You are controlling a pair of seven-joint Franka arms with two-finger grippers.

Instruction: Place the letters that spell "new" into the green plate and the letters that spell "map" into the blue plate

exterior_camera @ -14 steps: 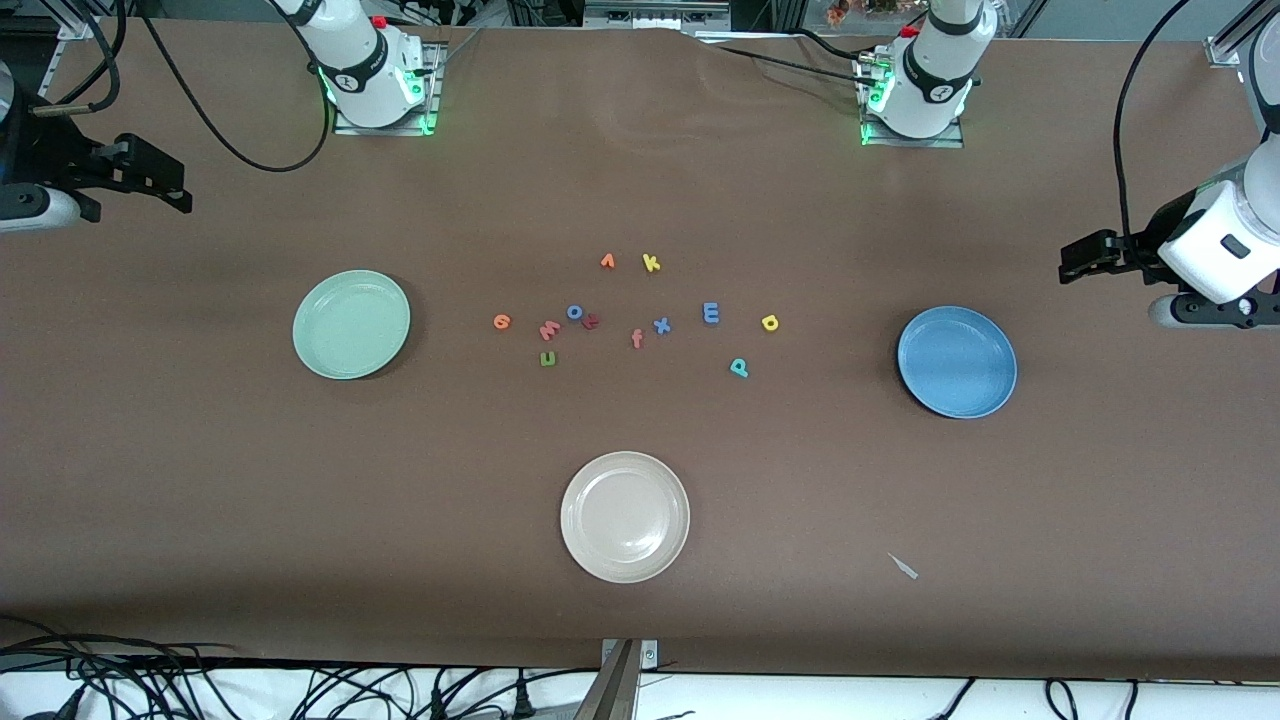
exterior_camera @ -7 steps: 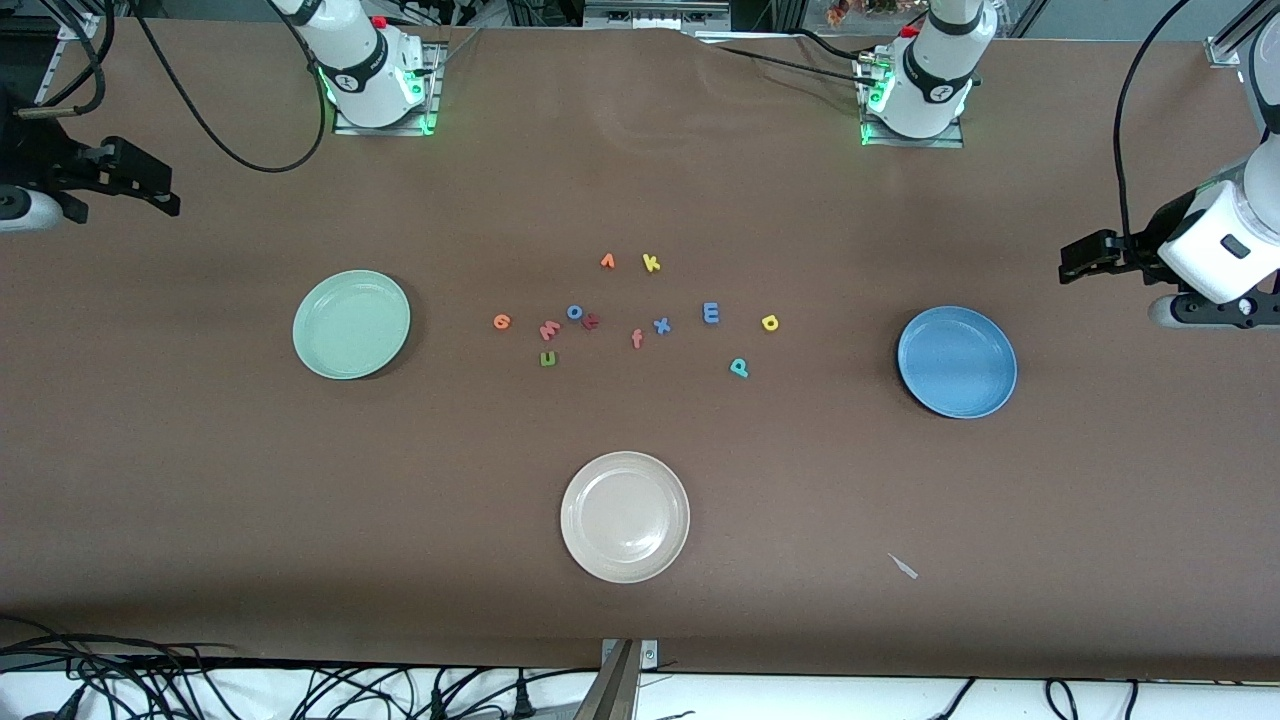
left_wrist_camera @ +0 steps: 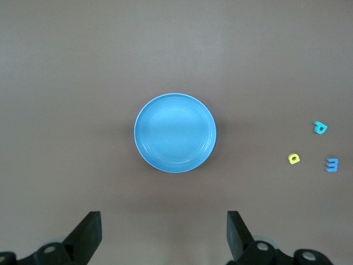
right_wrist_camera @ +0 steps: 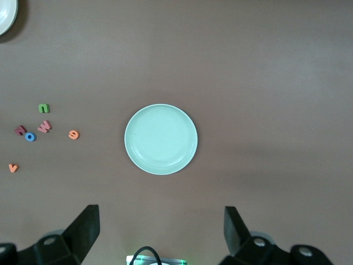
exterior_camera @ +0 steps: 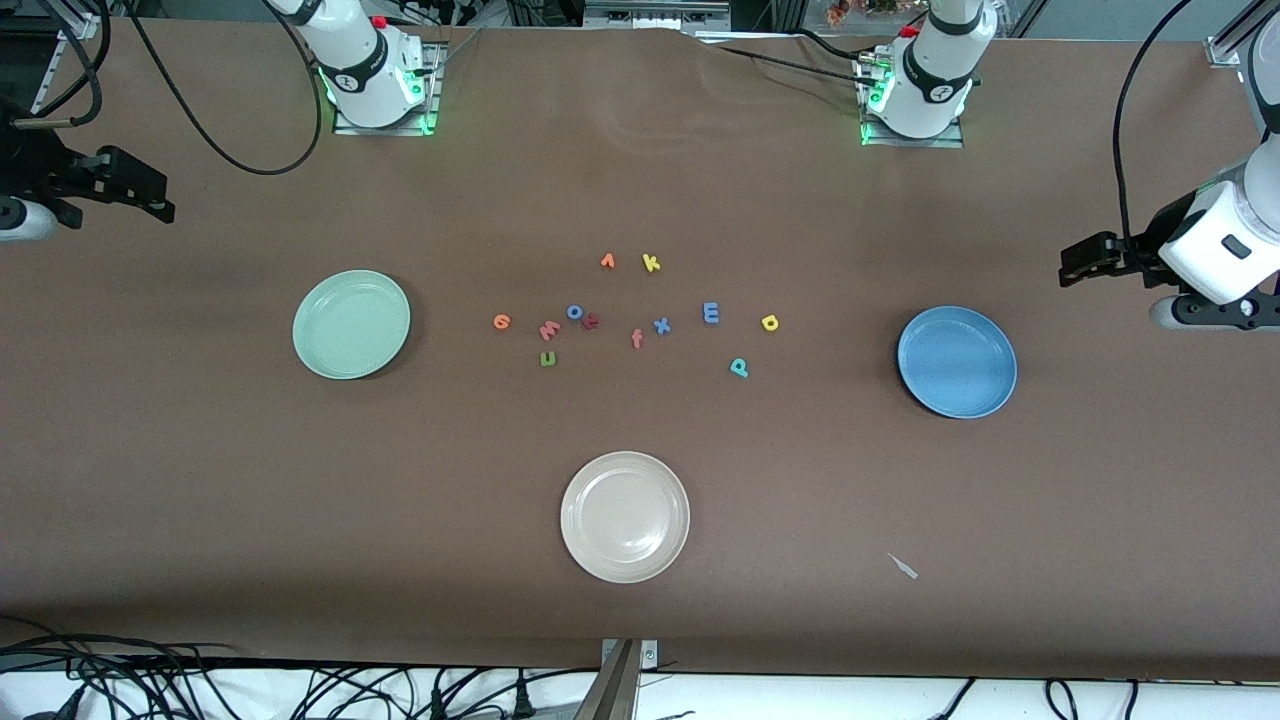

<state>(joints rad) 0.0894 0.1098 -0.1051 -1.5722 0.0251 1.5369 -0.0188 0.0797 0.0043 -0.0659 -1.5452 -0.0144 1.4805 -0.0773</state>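
Both claws wide open, empty: left gripper (left_wrist_camera: 164,234) at frame's right edge, right gripper (right_wrist_camera: 160,232) at left edge; should've dropped straight onto teal p (exterior_camera: 739,367) first, pinching its stem.

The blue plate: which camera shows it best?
The left wrist view: the blue plate sits centred and large, looking empty. The front view shows it smaller, toward the left arm's end. The right wrist view misses it.

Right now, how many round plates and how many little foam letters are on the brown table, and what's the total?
Round rimmed plates: 3 (pale green plate, blue plate, cream-white plate)
Small foam letters: 12
Total: 15
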